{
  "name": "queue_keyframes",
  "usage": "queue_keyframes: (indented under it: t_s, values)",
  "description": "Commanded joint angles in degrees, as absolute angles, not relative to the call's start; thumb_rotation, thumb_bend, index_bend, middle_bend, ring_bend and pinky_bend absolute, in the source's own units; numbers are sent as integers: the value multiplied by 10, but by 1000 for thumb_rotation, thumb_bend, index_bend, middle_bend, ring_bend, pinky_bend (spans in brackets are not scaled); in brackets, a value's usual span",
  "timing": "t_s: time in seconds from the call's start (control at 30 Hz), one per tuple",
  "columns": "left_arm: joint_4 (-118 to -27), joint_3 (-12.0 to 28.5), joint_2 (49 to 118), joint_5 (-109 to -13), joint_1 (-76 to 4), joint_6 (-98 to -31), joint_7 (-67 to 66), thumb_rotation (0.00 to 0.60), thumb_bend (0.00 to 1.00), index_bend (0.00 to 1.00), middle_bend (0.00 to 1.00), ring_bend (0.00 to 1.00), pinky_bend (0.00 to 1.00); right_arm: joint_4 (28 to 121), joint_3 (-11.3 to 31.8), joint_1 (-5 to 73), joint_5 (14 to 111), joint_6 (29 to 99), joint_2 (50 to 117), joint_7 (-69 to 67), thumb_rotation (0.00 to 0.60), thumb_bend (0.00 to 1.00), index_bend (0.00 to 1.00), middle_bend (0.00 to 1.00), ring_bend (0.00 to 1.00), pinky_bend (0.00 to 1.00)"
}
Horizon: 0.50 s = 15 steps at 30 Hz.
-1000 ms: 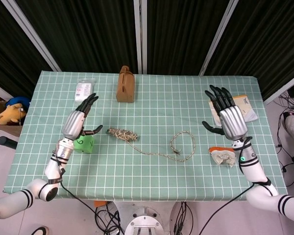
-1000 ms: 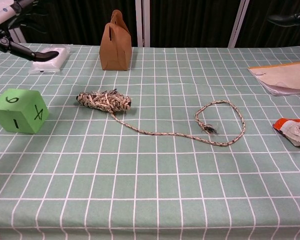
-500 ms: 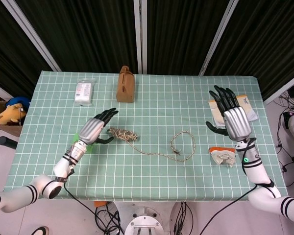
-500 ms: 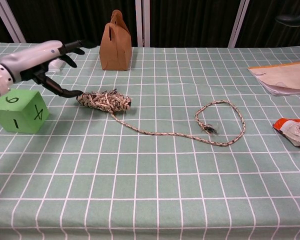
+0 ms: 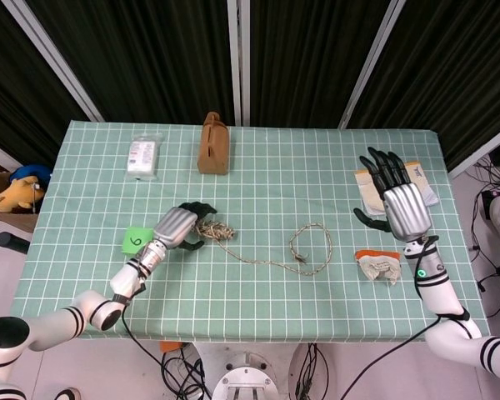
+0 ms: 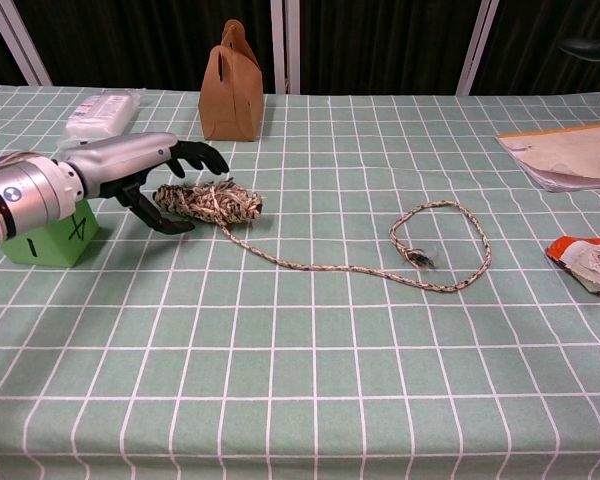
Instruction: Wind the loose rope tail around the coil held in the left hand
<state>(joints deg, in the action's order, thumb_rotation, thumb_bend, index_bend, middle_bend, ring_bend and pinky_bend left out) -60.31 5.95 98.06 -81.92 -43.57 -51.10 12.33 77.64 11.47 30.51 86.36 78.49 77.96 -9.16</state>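
A wound coil of speckled rope (image 5: 214, 229) (image 6: 215, 201) lies on the green checked cloth, left of centre. Its loose tail (image 5: 267, 262) (image 6: 320, 264) runs right along the table and ends in an open loop (image 5: 311, 246) (image 6: 442, 246). My left hand (image 5: 177, 227) (image 6: 140, 168) is at the coil's left end. Its fingers (image 6: 202, 155) arch over that end and the thumb (image 6: 170, 222) lies in front of it, not closed on the rope. My right hand (image 5: 399, 202) hovers at the right with fingers spread, holding nothing. Only a fingertip (image 6: 592, 45) of it shows in the chest view.
A green numbered cube (image 5: 135, 242) (image 6: 42, 238) sits just left of my left hand. A brown carton (image 5: 214, 143) (image 6: 230, 82) and a white packet (image 5: 142, 155) (image 6: 100, 112) stand at the back. Papers (image 5: 418, 182) (image 6: 570, 155) and an orange-white wrapper (image 5: 379, 264) (image 6: 588, 262) lie at the right.
My left hand has come down and to the right, from above the green cube to the coil's left end. The right hand has drifted slightly to the right. The rope has not moved.
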Motion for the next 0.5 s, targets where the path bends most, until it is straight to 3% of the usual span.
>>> queue_keyframes:
  t_s: [0.03, 0.5]
  values:
    - [-598, 62, 984, -814, -434, -511, 125, 600, 262, 298, 272, 223, 298, 772, 114, 304, 863, 784, 782, -94, 600, 176, 0, 0, 0, 0]
    - [-589, 77, 997, -815, -418, -557, 224, 600, 345, 657, 642, 543, 616, 761, 103, 303, 864, 767, 789, -86, 600, 176, 0, 0, 0, 0]
